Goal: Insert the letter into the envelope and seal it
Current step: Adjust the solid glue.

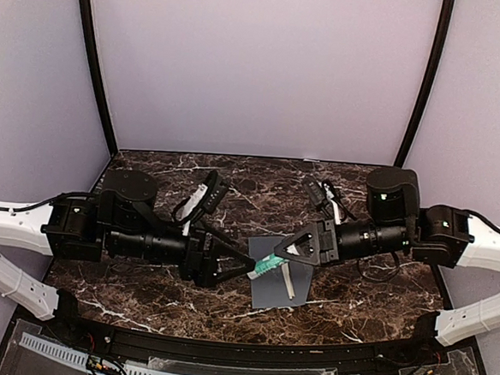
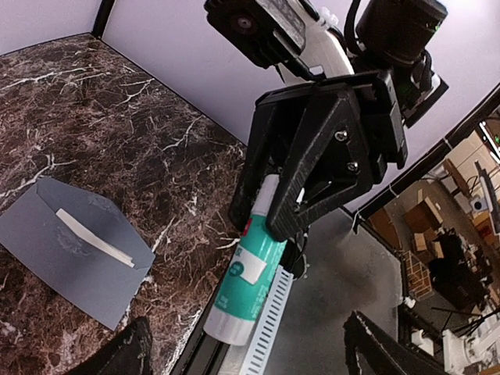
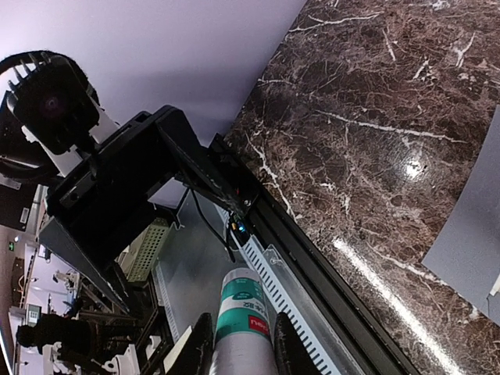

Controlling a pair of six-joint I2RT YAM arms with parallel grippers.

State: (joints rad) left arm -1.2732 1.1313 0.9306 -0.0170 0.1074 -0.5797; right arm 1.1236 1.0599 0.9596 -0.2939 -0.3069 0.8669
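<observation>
Clasping glue (image 3: 243,308), right gripper (image 3: 242,344) (left (image 2: 248,332) agape)

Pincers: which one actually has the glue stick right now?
The right pincer: its fingers are clamped on one end of the teal glue stick. The left pincer stands wide open, its fingers clear of the stick on both sides.

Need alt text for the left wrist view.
The right gripper has its black jaws shut on a teal-and-white cylindrical tube at centre frame. At left, a flat slate-grey paper envelope with a pale strip across it lies on the dark brown marble table.
</observation>
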